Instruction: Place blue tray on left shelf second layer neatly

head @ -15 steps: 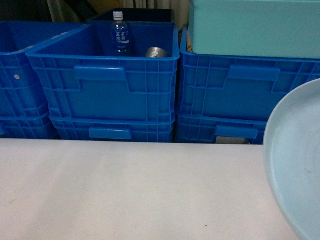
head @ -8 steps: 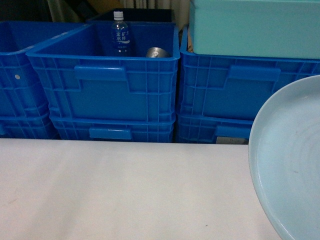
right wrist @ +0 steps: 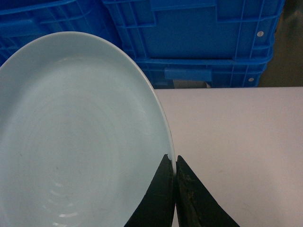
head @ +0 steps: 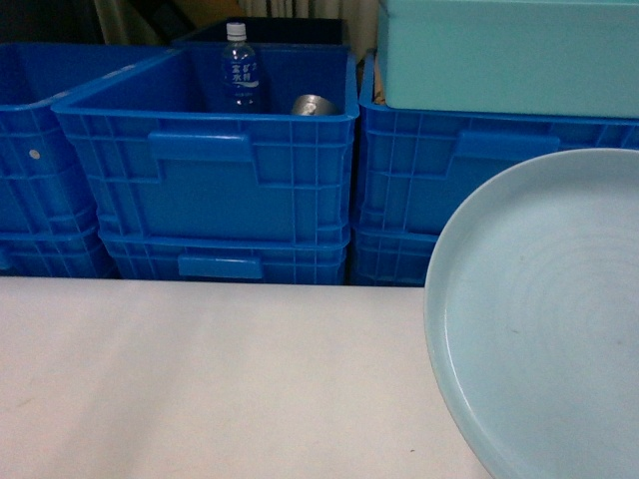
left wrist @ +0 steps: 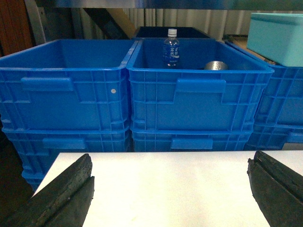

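Observation:
The pale blue tray (head: 539, 319) stands tilted up on edge at the right of the head view, above the white table (head: 200, 379). In the right wrist view the blue tray (right wrist: 80, 137) fills the left side, and my right gripper (right wrist: 174, 160) is shut on its rim. My left gripper (left wrist: 171, 161) is open over the table (left wrist: 165, 198) with nothing between its black fingers (left wrist: 71, 189). Of the left shelf I see only a shiny steel rail (left wrist: 142, 4) above the crates; its second layer does not show.
Stacked deep-blue crates (head: 210, 170) stand right behind the table's far edge. One holds a water bottle (head: 239, 70) and a metal can (head: 312, 104). A teal box (head: 509, 55) sits on the right-hand crates.
The blue tray has moved left, further into the head view, and now covers more of the right-hand crates. Nothing else has moved.

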Robot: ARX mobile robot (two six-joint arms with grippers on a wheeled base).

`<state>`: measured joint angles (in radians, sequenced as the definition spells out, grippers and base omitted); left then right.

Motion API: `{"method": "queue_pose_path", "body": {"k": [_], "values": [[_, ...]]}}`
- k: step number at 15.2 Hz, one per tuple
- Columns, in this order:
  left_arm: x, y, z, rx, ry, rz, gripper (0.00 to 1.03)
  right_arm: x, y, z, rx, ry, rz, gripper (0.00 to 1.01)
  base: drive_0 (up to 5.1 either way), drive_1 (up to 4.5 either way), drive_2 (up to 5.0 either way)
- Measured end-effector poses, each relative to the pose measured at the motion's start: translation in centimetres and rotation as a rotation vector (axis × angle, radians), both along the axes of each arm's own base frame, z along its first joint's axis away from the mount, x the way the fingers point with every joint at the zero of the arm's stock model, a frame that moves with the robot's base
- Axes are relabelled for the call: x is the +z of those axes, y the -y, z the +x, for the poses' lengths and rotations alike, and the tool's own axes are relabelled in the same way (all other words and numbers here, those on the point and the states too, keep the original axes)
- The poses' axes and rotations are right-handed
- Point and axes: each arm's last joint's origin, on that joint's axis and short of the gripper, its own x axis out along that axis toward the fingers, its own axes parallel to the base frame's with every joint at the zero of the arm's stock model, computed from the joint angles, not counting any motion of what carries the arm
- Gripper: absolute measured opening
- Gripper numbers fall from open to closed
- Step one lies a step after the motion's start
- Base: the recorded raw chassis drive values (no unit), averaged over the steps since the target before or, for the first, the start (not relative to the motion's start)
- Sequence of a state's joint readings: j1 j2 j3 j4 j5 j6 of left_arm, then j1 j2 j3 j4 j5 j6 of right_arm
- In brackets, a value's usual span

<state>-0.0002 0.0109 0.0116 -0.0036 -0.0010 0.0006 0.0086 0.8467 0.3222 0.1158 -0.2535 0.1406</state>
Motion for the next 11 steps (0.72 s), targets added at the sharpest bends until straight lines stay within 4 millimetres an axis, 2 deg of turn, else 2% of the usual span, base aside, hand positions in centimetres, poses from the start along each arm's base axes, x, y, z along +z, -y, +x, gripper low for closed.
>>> {"method": "queue_pose_path", "body": {"k": [11], "values": [[0.0,0.0,0.0,0.0,0.0,0.0,0.98,0.38,0.51,0.22,-0.031,0.051,0.0,0.02,0.0,0.0,0.0]]}}
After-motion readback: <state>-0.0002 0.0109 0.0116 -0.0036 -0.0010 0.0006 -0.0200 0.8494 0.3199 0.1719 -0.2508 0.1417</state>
